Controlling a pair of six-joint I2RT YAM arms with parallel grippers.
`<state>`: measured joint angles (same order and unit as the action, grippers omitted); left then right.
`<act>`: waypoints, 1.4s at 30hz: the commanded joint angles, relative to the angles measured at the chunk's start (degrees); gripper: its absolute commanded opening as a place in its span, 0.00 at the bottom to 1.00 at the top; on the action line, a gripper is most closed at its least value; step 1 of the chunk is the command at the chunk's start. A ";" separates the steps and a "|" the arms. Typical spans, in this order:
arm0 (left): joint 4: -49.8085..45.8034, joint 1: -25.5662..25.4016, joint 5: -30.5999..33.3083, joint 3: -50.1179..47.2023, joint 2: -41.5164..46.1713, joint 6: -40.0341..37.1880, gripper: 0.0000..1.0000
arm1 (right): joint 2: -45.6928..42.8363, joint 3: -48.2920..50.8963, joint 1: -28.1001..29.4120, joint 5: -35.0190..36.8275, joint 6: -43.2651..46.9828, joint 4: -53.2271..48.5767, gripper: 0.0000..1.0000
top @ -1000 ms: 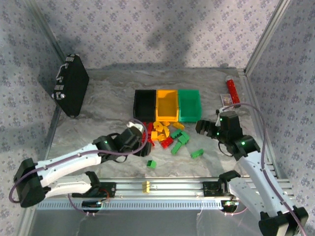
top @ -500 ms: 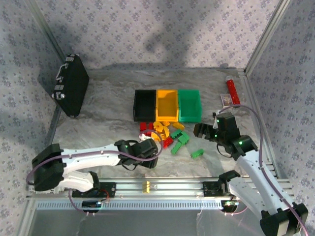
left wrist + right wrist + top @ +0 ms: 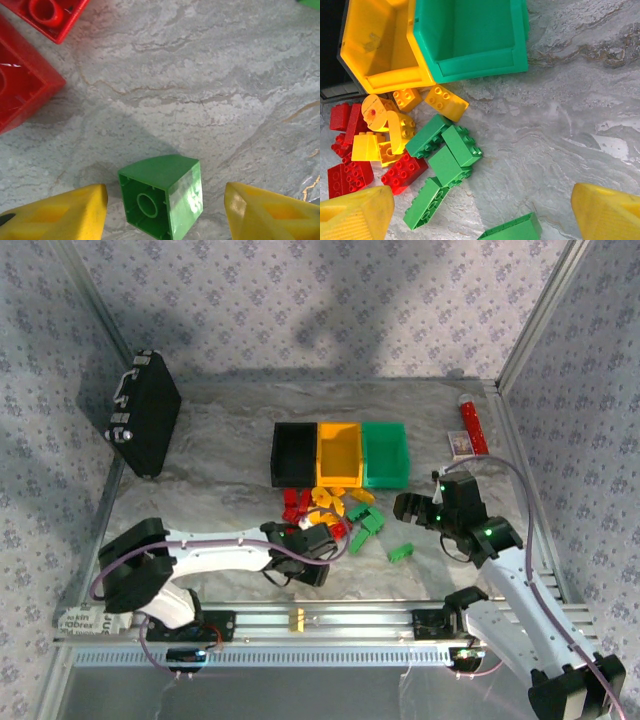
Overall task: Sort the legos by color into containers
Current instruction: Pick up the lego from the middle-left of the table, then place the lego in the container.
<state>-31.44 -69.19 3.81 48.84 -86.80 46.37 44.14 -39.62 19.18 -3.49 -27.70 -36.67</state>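
A black bin (image 3: pixel 293 478), a yellow bin (image 3: pixel 339 476), a green bin (image 3: pixel 386 477). The bricks (image 3: pixel 445 150) are red, yellow and green. The table (image 3: pixel 200 75) is grey, veined like marble. The walls (image 3: pixel 300 300) carry a pale lilac floral print. The briefcase (image 3: pixel 148 425) is black.

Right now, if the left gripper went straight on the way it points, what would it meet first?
Probably the green lego, tipped on its side between the left gripper's jaws, which stand apart from it; the marbled table lies right under it.

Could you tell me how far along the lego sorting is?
Done: nothing visible; the green bin and yellow bin look empty. In hand: the left pincer straddles a green brick on the table, not yet gripping. Left: the whole pile before the bins; the right pincer hangs open near it.
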 commanded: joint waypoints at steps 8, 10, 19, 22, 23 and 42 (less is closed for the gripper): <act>-3.23 -0.96 -2.61 2.48 -3.96 -0.01 0.62 | -0.57 1.47 0.35 0.34 -1.12 0.97 0.93; -3.36 -1.02 -2.24 2.49 -4.28 0.30 0.60 | -0.79 1.73 0.42 0.38 -1.28 1.10 0.93; -3.92 -1.04 -0.70 3.27 -6.92 0.45 0.41 | -2.67 2.48 0.32 1.44 -1.91 0.48 0.93; -3.69 -1.03 0.25 3.87 -6.39 -0.02 0.38 | -3.42 2.65 0.20 1.57 -2.08 0.33 0.93; -3.75 -0.96 0.60 4.21 -6.17 -0.25 0.38 | -3.60 2.67 0.18 1.73 -2.18 0.19 0.93; 0.55 13.41 -1.23 39.36 -17.24 -24.76 0.34 | -5.15 3.56 -0.20 2.04 -5.01 0.50 0.90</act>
<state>-32.08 -57.06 4.27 83.66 -99.70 28.71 39.94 -36.86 19.11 -2.17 -30.98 -35.77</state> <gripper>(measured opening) 0.347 0.903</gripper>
